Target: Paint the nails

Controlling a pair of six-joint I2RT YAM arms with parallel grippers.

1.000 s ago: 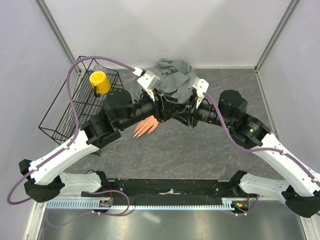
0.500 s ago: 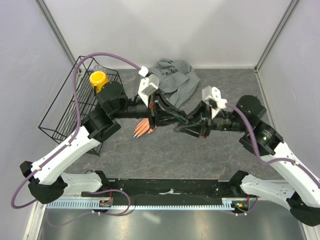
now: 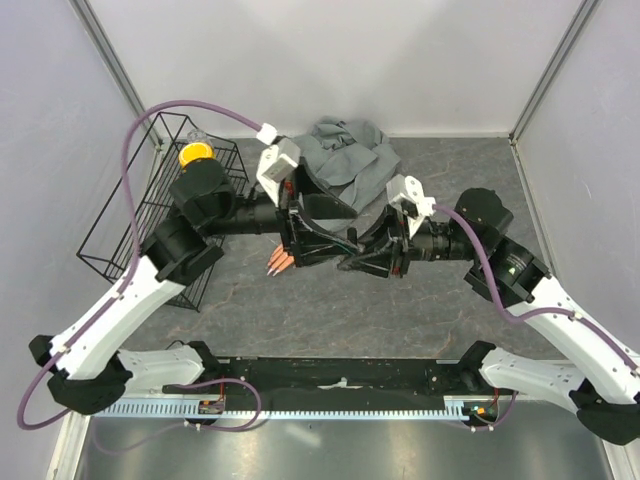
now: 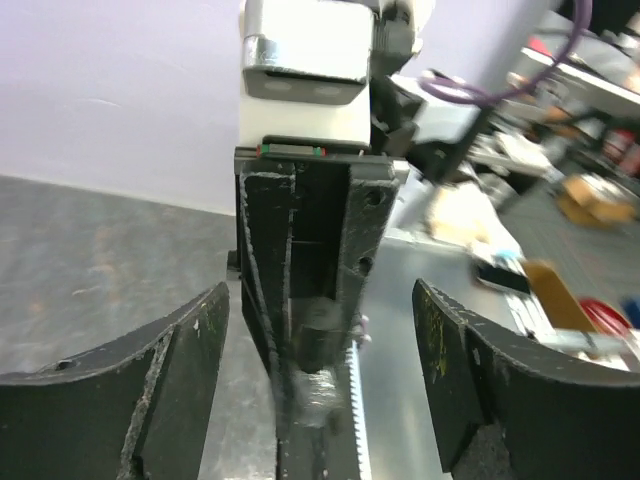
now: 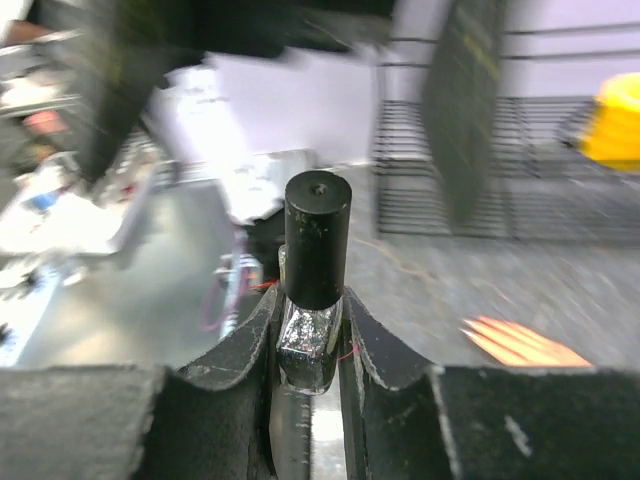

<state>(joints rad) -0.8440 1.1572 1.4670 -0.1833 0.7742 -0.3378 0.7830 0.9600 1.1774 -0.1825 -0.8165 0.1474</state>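
The grey desk (image 3: 420, 310) spreads beneath both jaws. A wire basket (image 3: 120, 185) holding a yellow cup (image 3: 196, 153) sits well behind the left jaws, and a grey sleeve (image 3: 345, 155) is bunched beside them. The left jaws stand wide apart, facing the right jaws' tips. The right jaws are clamped on a small black-capped bottle (image 5: 317, 240). The nails (image 3: 276, 267), on peach fingertips, lie on the desk just beside the left jaws.

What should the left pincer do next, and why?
Probably ease the left pincer forward around the black cap and close, ready to twist it off. The right pincer is shut on the bottle, its cap still on, and the left one stands open just in front of it. No brush is out for the nails yet.
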